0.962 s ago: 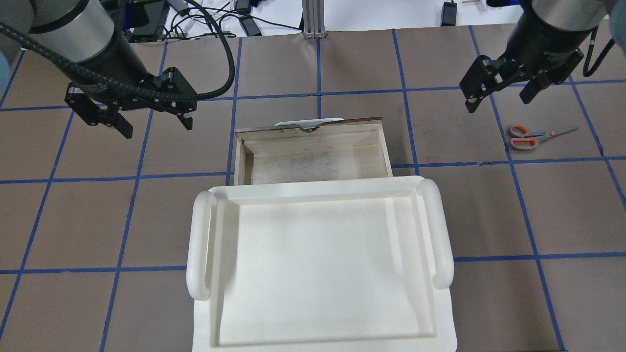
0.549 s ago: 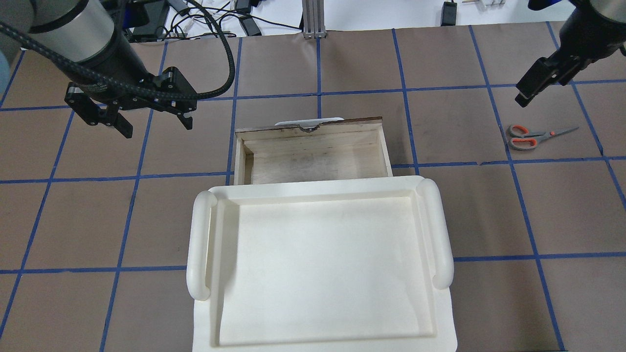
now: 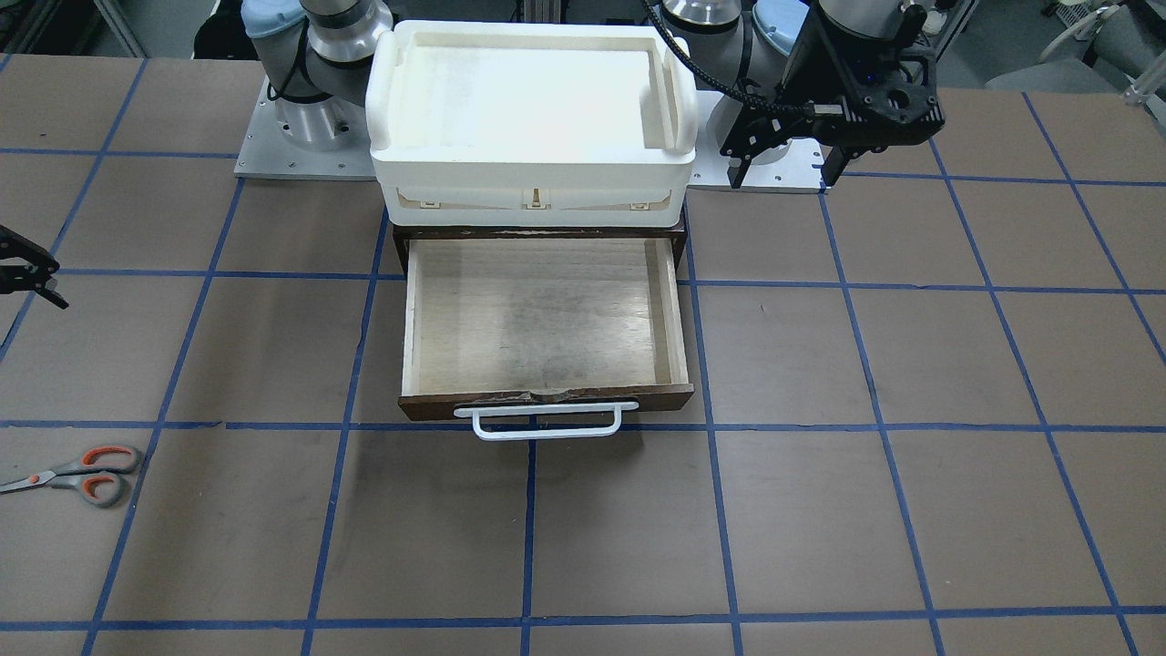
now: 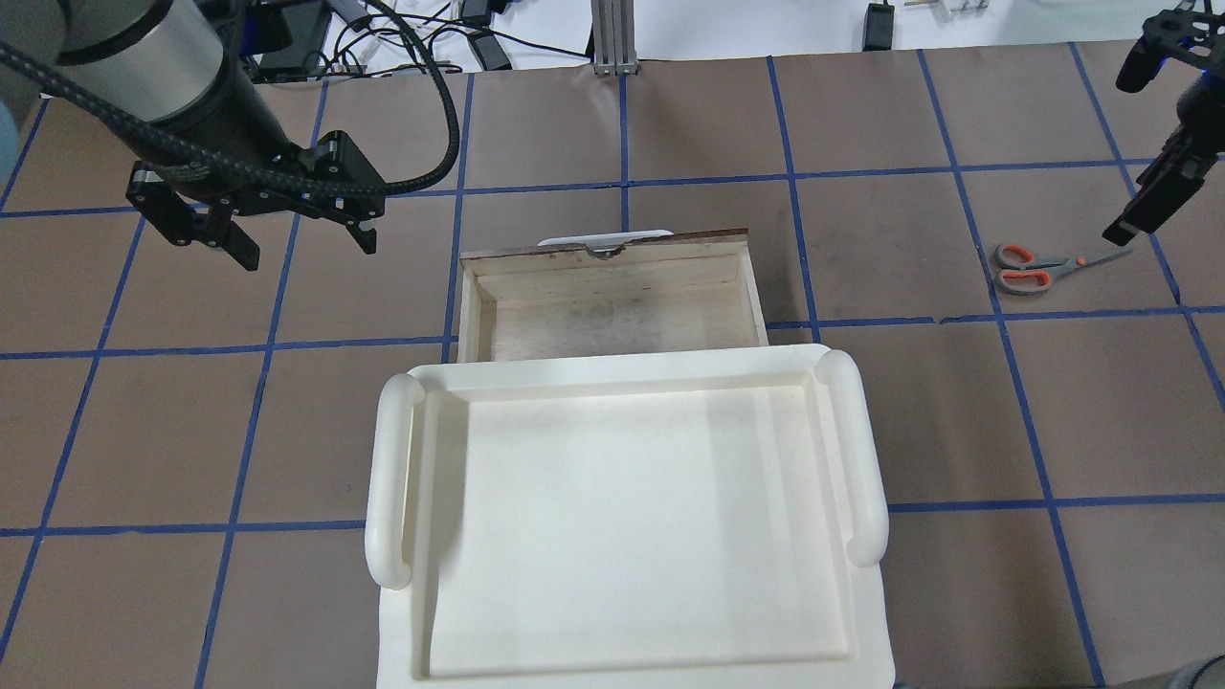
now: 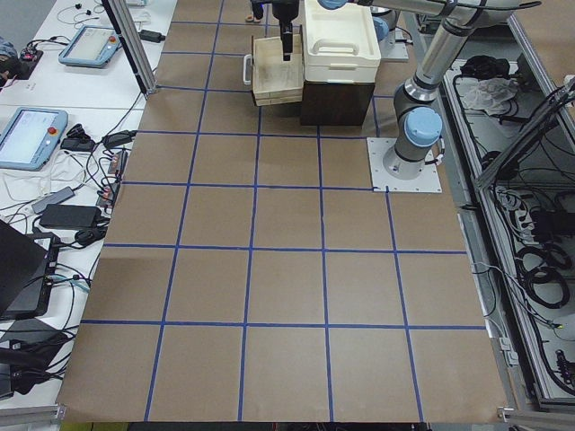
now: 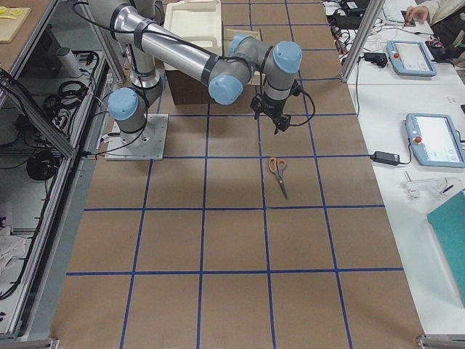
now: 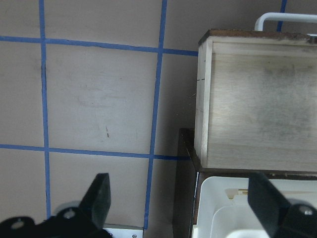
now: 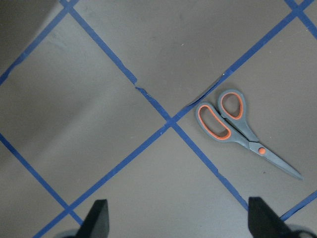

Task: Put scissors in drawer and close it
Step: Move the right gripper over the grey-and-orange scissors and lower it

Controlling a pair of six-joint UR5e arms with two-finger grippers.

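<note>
The scissors (image 4: 1041, 268) lie flat on the brown table at the right, grey handles lined orange, blades pointing right; they also show in the front view (image 3: 80, 472). The drawer (image 4: 612, 304) is pulled open and empty, with a chipped front edge and a white bar handle (image 3: 547, 419). My right gripper (image 8: 178, 210) is open, hovering above the table just beside the scissors (image 8: 237, 128); one of its fingers (image 4: 1144, 196) shows near the blade tips. My left gripper (image 4: 306, 249) is open and empty, left of the drawer.
A cream-white plastic tray (image 4: 622, 375) sits on the dark cabinet (image 3: 537, 233) that the drawer slides out of. Blue tape lines grid the table. Cables and devices lie beyond the far edge (image 4: 459, 38).
My right gripper has swung right and turned, from the left of the scissors to just above their blade end. The left arm, drawer and scissors have not moved.
</note>
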